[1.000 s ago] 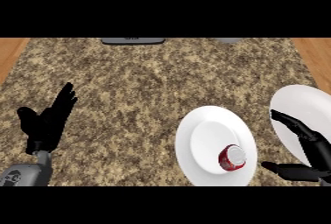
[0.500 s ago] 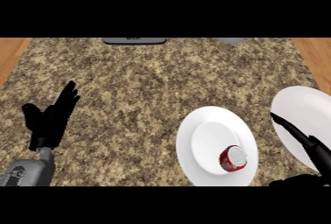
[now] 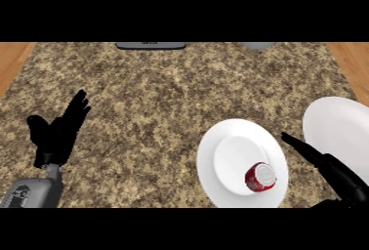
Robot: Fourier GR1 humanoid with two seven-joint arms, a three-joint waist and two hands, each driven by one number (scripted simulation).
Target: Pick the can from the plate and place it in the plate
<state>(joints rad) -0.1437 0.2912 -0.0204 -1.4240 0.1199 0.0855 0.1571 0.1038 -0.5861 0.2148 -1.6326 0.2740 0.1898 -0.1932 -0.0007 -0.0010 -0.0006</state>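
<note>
Right hand (image 3: pixel 333 168) at lower right, fingers straight, angled toward the red can (image 3: pixel 260 177) on the near plate (image 3: pixel 223 151), likely to grasp; left hand (image 3: pixel 59 132) spread, resting at left.

Both hands are matte black, with slim tapering fingers. The left hand (image 3: pixel 59 133) joins a narrow grey wrist, then a smooth light grey forearm (image 3: pixel 32 193) with a darker round marking. The right hand (image 3: pixel 331 171) shows only black, glossy-edged parts.
</note>
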